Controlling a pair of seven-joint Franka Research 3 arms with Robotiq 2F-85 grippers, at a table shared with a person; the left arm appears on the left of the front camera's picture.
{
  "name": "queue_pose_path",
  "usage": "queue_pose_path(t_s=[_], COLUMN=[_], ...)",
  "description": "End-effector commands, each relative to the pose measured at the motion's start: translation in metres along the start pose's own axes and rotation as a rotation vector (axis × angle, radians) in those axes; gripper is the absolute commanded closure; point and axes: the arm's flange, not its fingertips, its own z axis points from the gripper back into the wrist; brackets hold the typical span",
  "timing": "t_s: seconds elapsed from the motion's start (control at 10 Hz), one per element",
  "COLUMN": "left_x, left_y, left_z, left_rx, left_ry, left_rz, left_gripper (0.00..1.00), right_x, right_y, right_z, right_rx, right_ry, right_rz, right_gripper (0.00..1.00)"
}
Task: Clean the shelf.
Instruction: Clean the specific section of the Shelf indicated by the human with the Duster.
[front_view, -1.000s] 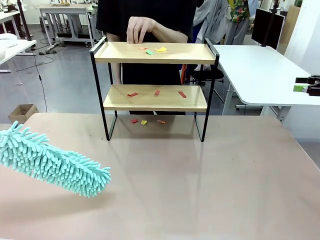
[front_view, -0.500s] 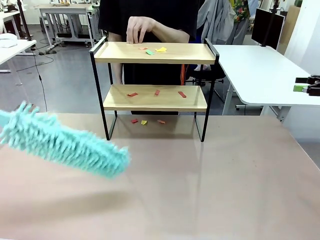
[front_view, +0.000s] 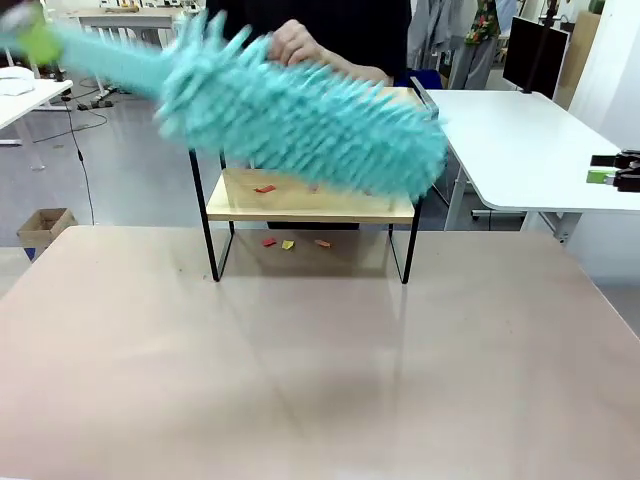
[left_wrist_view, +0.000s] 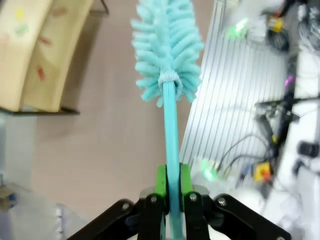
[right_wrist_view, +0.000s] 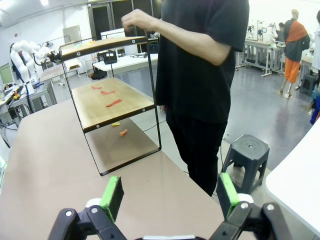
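Observation:
The shelf stands at the far middle of the brown table, with coloured paper scraps on its lower board and more scraps on the table under it. A fluffy teal duster, blurred by motion, is held in the air between the camera and the top board. In the left wrist view my left gripper is shut on the duster's teal handle, with the shelf off to the upper left. My right gripper is open and holds nothing, off to the side of the shelf.
A person in black stands behind the shelf with a hand at the top board. A white table stands at the right, where my right gripper hovers. A stool stands on the floor beside the person.
The duster has swung up and right from low at the table's left to the air between the camera and the top board. The right gripper has not moved.

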Motion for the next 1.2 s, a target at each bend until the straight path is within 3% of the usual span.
queue_pose_path(t_s=[0.0, 0.4, 0.5, 0.7, 0.9, 1.0, 1.1], left_x=[0.058, 0.159, 0.183, 0.225, 0.249, 0.25, 0.231], left_y=[-0.011, -0.032, -0.033, -0.032, -0.023, -0.015, -0.027], left_z=[0.025, 0.009, -0.006, -0.036, -0.056, -0.062, -0.066], left_rx=[0.047, 0.213, 0.272, 0.37, 0.367, 0.342, 0.354], left_ry=[-0.125, -0.364, -0.377, -0.39, -0.393, -0.337, -0.397], left_rz=[0.153, 0.604, 0.666, 0.74, 0.826, 0.853, 0.769], left_gripper=[0.87, 0.87, 0.87, 0.87, 0.87, 0.87, 0.87], right_x=[0.003, 0.003, 0.003, 0.003, 0.003, 0.003, 0.003], right_y=[0.001, 0.001, 0.001, 0.001, 0.001, 0.001, 0.001], right_z=[-0.002, -0.002, -0.002, -0.002, -0.002, -0.002, -0.002], right_rx=[0.001, 0.001, 0.001, 0.001, 0.001, 0.001, 0.001], right_ry=[-0.001, -0.001, -0.001, -0.001, -0.001, -0.001, -0.001], right_rz=[0.006, 0.006, 0.006, 0.006, 0.006, 0.006, 0.006], right_gripper=[0.0, 0.0, 0.0, 0.0, 0.0, 0.0, 0.0])
